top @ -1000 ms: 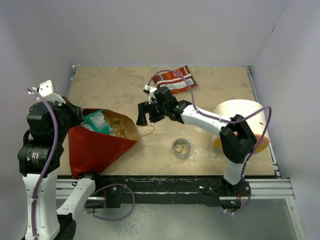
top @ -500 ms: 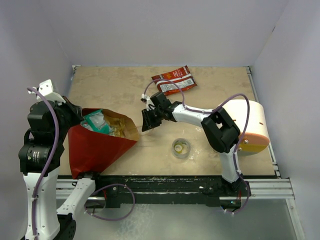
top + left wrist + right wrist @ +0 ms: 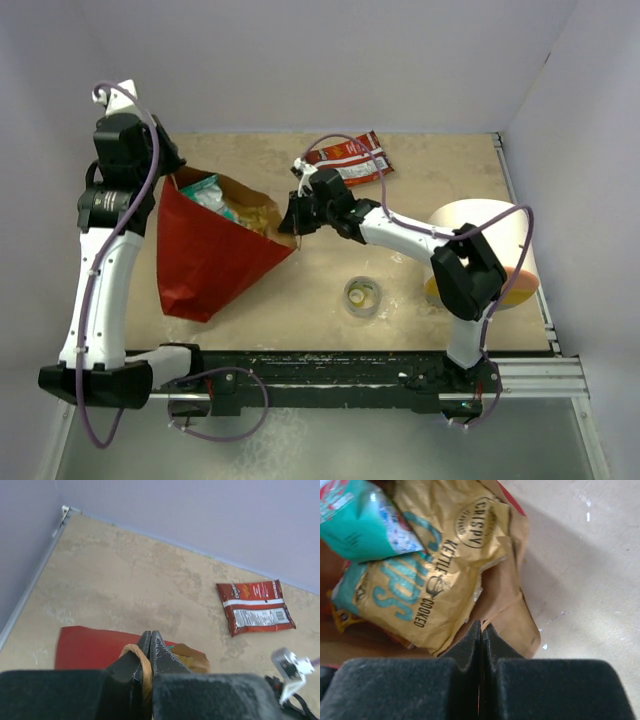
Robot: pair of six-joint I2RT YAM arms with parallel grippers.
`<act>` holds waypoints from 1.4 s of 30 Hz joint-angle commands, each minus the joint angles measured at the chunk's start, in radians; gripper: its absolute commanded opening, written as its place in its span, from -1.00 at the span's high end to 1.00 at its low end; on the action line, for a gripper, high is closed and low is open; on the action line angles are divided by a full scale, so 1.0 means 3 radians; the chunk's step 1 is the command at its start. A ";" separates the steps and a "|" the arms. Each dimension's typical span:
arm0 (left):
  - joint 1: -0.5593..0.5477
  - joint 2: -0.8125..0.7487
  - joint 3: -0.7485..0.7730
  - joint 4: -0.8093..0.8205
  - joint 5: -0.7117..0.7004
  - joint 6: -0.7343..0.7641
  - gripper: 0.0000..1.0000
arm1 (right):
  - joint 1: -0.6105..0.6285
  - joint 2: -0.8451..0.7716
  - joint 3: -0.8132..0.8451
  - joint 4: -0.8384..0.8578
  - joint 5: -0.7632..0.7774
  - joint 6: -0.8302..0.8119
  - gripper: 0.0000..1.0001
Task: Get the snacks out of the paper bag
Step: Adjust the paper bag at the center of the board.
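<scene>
The red paper carrier bag (image 3: 215,260) lies at 9 o'clock on the beige table (image 3: 420,180). Its closed end is toward 7 o'clock and its brown kraft mouth is raised toward 1 o'clock.

The right wrist view shows most clearly what is inside. A golden-tan foil packet with teal lettering (image 3: 435,575) sits in the mouth, and a teal packet (image 3: 360,525) lies partly over its upper left. The overhead view shows these only as small patches of colour.

The left wrist view shows the left gripper (image 3: 150,640) in detail. Its jaws are clamped together on the bag's tan loop handle (image 3: 145,672), holding that side up at 10 o'clock.

The right gripper (image 3: 480,630) has its jaws pressed together with no gap at the bag's kraft lip. It appears to pinch the bag's other loop handle, just below the golden packet's lower edge.

A red foil snack packet (image 3: 350,160) lies flat outside the bag at 12 o'clock. A small tape roll (image 3: 362,295) sits toward 6 o'clock. A cream-white cylinder with an orange base (image 3: 470,225) stands at 3 o'clock, partly behind the right arm.
</scene>
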 commanded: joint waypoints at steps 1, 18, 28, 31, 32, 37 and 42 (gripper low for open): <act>-0.0003 0.0102 0.0438 0.1000 0.0088 0.0326 1.00 | 0.0096 -0.0297 -0.0181 0.0537 0.0204 0.0361 1.00; -0.0003 -0.0959 -0.1012 0.0253 -0.0029 0.0257 1.00 | 0.0979 -0.0166 -0.0548 0.1031 0.0414 0.0627 0.89; -0.0003 -0.0980 -0.0569 -0.0172 0.0253 0.0076 1.00 | 0.0986 -0.0475 -0.0764 0.0608 0.0692 0.0439 0.38; -0.0003 -0.0853 -0.0426 -0.0224 0.0426 0.0074 1.00 | 0.0990 -0.0683 -0.0811 0.0325 0.0969 0.0283 0.09; -0.0003 -0.0819 -0.0403 -0.0236 0.0477 0.0076 1.00 | 0.0987 -0.0750 -0.0826 0.0246 0.1138 0.0240 0.00; -0.0003 -0.0716 -0.0413 -0.0277 0.0649 0.0013 1.00 | 0.0996 -0.0960 -0.1040 0.0576 0.1065 0.0006 -0.47; -0.0003 -0.0671 -0.0400 -0.0296 0.0765 -0.0085 1.00 | 0.1109 -0.0864 -0.1039 0.0897 0.0899 -0.0002 -0.61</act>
